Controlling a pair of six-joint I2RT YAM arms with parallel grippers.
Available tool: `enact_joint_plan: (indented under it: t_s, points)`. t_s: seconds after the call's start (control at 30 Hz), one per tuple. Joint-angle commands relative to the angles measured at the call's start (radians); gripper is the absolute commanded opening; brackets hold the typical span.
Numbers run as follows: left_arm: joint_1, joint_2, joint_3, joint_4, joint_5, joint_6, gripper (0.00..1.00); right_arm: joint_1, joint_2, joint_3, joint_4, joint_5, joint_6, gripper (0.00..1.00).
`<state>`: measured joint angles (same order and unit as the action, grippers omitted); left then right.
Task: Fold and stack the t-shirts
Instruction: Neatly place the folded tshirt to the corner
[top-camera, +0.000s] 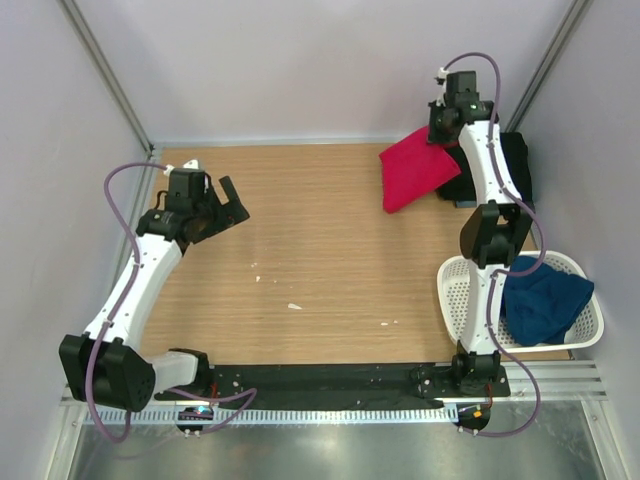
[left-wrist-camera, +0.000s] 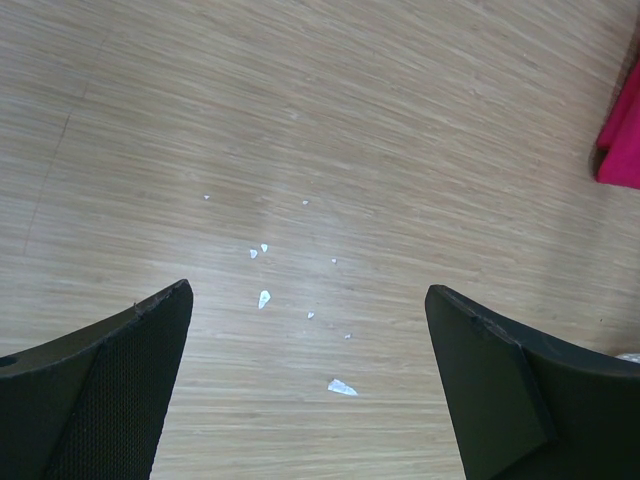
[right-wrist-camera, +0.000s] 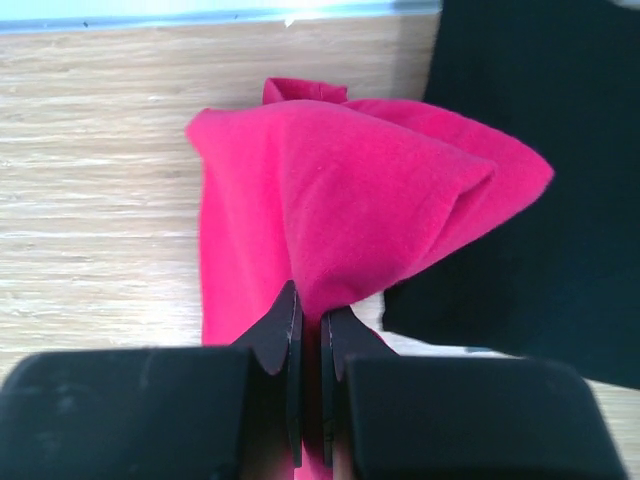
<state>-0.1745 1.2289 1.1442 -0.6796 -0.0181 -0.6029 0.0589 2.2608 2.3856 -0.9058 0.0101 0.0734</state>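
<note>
The bright red t-shirt (top-camera: 412, 172) hangs bunched at the back right of the table; my right gripper (top-camera: 447, 138) is shut on its edge and lifts it, as the right wrist view shows (right-wrist-camera: 350, 190). The black t-shirt (top-camera: 512, 165) lies flat at the back right, partly under the red one, and shows in the right wrist view (right-wrist-camera: 540, 150). The navy blue t-shirt (top-camera: 542, 303) lies crumpled in the white basket (top-camera: 460, 295). My left gripper (top-camera: 232, 200) is open and empty over bare wood at the left. A red shirt corner shows in the left wrist view (left-wrist-camera: 622, 140).
The white perforated basket stands at the right front, against the right arm's base. Small white scraps (left-wrist-camera: 341, 387) lie scattered on the wooden table (top-camera: 300, 240). White walls close the table at the back and both sides.
</note>
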Motion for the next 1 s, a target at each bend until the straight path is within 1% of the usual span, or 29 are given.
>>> enact_joint_plan:
  t_s: [0.0,0.2,0.37,0.6,0.73,0.97]
  points:
    - [0.007,0.003,0.051,-0.014,0.012,-0.008,1.0,-0.045,-0.058,0.093,0.03,-0.07,-0.089,0.01]
    - [0.007,0.02,0.061,-0.029,0.012,-0.014,1.0,-0.106,-0.055,0.152,0.058,-0.073,-0.152,0.01]
    - [0.009,0.023,0.072,-0.046,0.001,-0.015,1.0,-0.172,-0.061,0.178,0.061,-0.166,-0.159,0.01]
    - [0.009,0.032,0.086,-0.069,0.007,-0.054,1.0,-0.238,-0.061,0.205,0.102,-0.236,-0.153,0.01]
    - [0.009,0.035,0.084,-0.067,0.007,-0.069,1.0,-0.249,-0.066,0.204,0.12,-0.234,-0.168,0.01]
    - [0.009,0.052,0.088,-0.074,0.007,-0.081,1.0,-0.304,-0.035,0.182,0.125,-0.233,-0.202,0.01]
